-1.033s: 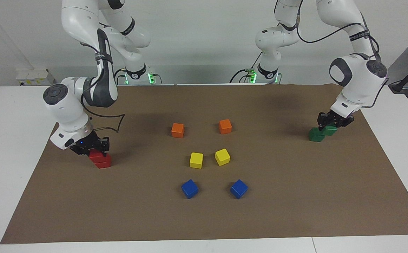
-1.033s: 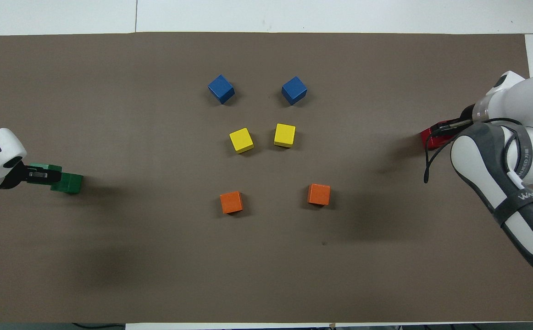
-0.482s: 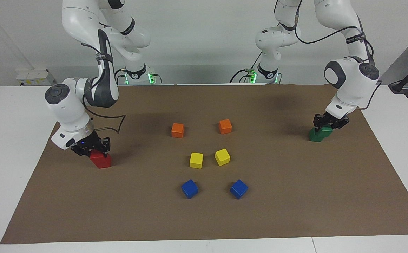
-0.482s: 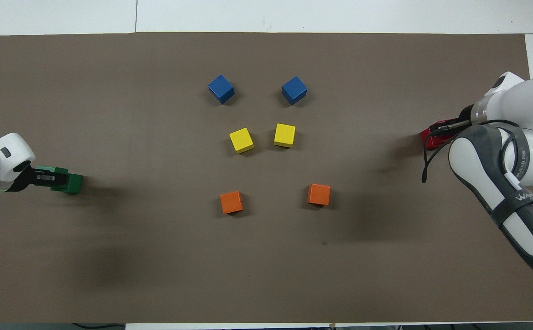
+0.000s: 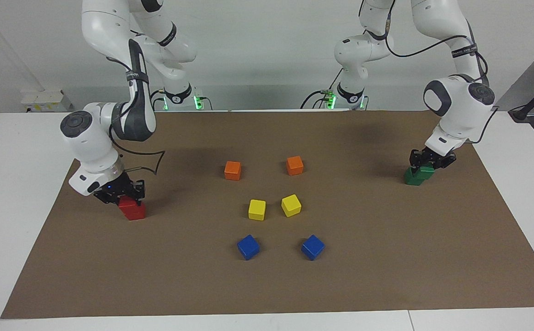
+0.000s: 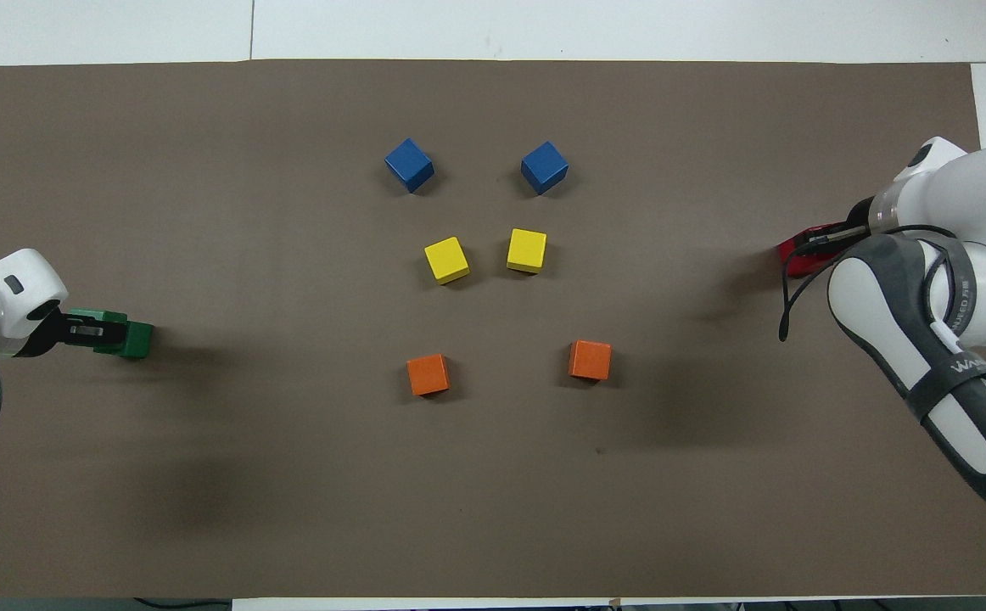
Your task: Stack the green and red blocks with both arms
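Observation:
My right gripper (image 5: pixel 124 195) is shut on a red block (image 5: pixel 127 202) that sits on the second red block (image 5: pixel 134 212), toward the right arm's end of the table. My left gripper (image 5: pixel 425 162) is shut on a green block (image 5: pixel 427 170) that rests, a little offset, on the second green block (image 5: pixel 413 178), toward the left arm's end. In the overhead view the left gripper (image 6: pixel 86 327) covers only part of the green blocks (image 6: pixel 132 339). There the right arm hides all but an edge of the red blocks (image 6: pixel 794 250).
On the brown mat (image 5: pixel 386 257) in the middle are two orange cubes (image 5: pixel 232 170) (image 5: pixel 294 165), two yellow cubes (image 5: pixel 257 209) (image 5: pixel 291 205) and two blue cubes (image 5: pixel 248 247) (image 5: pixel 313 247). The orange ones are nearest the robots and the blue ones farthest.
The left gripper has brought its green block a little lower and further over the other green block. The right gripper still holds its red block over the lower red block.

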Robot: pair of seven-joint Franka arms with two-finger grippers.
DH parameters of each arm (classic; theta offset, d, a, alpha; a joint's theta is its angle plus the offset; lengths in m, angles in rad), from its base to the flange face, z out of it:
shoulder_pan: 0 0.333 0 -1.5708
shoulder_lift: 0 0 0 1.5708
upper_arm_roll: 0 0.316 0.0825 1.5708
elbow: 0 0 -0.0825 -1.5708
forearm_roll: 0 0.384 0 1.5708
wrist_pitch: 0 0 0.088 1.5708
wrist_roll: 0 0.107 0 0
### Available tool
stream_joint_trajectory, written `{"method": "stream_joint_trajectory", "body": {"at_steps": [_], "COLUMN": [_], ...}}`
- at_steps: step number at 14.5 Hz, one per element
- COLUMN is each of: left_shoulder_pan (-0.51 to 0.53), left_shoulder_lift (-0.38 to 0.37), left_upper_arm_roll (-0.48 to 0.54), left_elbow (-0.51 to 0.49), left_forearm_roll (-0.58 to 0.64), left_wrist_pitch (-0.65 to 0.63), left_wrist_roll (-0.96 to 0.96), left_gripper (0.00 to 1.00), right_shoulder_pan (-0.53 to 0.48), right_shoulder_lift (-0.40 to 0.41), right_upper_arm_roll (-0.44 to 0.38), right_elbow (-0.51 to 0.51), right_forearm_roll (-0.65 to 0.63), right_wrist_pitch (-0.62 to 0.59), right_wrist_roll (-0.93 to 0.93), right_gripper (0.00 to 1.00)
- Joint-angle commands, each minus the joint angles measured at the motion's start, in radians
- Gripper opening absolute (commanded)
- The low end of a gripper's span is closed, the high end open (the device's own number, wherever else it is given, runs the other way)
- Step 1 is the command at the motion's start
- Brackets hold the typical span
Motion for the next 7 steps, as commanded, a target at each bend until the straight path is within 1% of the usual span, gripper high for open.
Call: {"method": "stream_joint_trajectory", "body": {"at_steps": [1, 7], "left_shoulder_pan": [-0.005, -0.005], "left_shoulder_lift": [-0.023, -0.023], "left_upper_arm_roll": [0.002, 0.002], "left_elbow": [-0.03, -0.031], "left_forearm_roll": [0.008, 0.008], "left_wrist_pitch": [0.026, 0.023], "left_wrist_roll": [-0.014, -0.005], "left_gripper": [0.0, 0.0], "right_shoulder_pan": [-0.014, -0.014], "right_shoulder_lift": [-0.012, -0.012], "right_upper_arm_roll": [0.005, 0.005], "right_elbow": [-0.026, -0.026], "right_forearm_roll": [0.016, 0.016], "right_wrist_pitch": [0.024, 0.024], "right_wrist_roll": [-0.002, 0.016], "right_gripper": [0.0, 0.0]}}
